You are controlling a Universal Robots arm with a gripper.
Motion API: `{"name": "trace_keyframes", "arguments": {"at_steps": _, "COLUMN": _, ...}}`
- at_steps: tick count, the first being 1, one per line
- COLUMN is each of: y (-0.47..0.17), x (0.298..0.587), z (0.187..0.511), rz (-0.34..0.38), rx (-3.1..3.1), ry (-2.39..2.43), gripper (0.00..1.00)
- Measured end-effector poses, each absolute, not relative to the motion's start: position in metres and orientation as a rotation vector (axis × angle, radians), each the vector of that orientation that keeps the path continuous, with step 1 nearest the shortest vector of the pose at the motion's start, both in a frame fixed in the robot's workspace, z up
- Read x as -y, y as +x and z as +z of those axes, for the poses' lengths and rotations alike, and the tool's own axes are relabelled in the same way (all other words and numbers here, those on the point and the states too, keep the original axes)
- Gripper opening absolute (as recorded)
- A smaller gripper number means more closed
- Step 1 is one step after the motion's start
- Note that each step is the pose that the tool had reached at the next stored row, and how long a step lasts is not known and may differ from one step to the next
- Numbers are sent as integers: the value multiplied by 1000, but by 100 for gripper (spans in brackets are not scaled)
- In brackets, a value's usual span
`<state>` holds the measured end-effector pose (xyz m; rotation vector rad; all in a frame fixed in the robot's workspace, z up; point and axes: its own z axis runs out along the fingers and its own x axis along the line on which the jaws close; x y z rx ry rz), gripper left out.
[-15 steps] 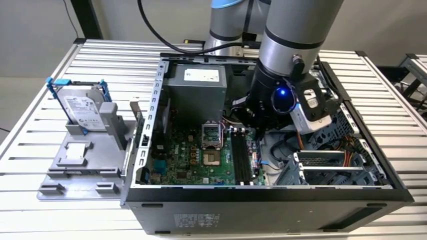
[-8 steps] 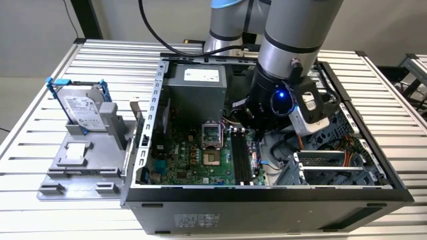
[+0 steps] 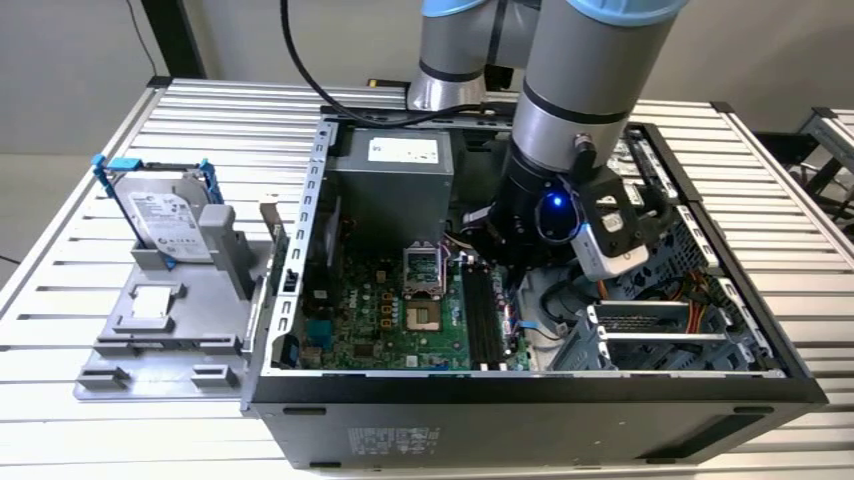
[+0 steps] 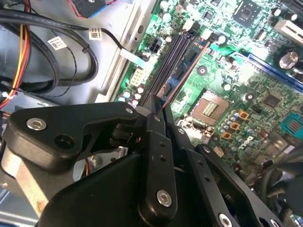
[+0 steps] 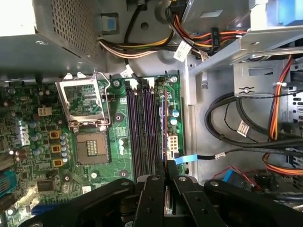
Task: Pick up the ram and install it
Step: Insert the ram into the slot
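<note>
Black tool [image 5: 165,177] pinching edge-on ram [image 5: 164,127]

The open computer case [image 3: 534,390] is seen from high above in the exterior view. From close behind the jaws, the motherboard [image 5: 94,156] [image 4: 227,85] beneath them is shown in both wrist views.

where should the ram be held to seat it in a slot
Probably by its two flat faces along the upper long edge, coming from above, as the gripper has it. The ram is a thin stick standing on edge in line with the slots, so the jaws close across its thin width and the lower edge stays free to enter.
</note>
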<state>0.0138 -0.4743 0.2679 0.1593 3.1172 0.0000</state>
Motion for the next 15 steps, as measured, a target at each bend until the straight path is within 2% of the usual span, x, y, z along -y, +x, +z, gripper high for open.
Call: {"name": "trace_keyframes", "arguments": {"at_steps": 15, "y": 14, "x": 474, "z": 251, "rz": 0, "rx": -3117, "ry": 159, "gripper": 0}}
